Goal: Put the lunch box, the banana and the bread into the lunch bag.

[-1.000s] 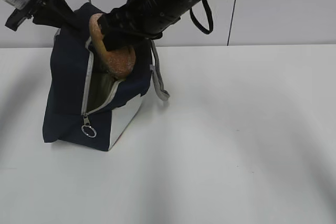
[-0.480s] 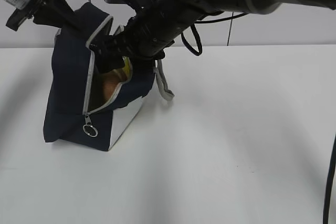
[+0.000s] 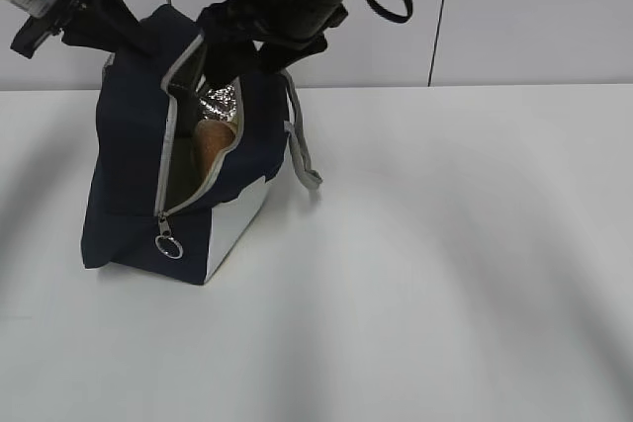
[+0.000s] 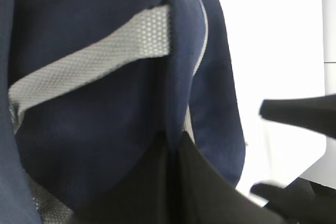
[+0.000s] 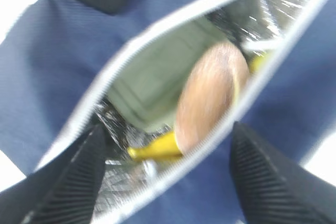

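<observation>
Three views cover the moment. In the exterior view the lunch bag (image 3: 148,170) stands on the white surface (image 3: 445,264) at the left of the frame, its zipper mouth gaping, a ring pull (image 3: 167,245) hanging at the lower end and a grey strap (image 3: 302,155) trailing on its right side. The bread (image 3: 210,141) shows inside the opening against silver lining. The right end effector (image 3: 229,71) hangs just above the mouth and hides its upper part; the left end effector (image 3: 148,42) sits at the bag's top left corner, its tips hidden by the fabric.

The left wrist view is filled with navy cloth and a grey strap (image 4: 94,59); the left end effector's tips cannot be seen there, and it is closed, apparently pinching the bag's top edge.

The right wrist view looks straight into the bag: the bread (image 5: 210,95) lies inside beside the lunch box (image 5: 157,85), with the banana (image 5: 155,152) beneath. The right end effector (image 5: 165,166) has its jaws spread wide and empty, one on each side of the lower frame.
</observation>
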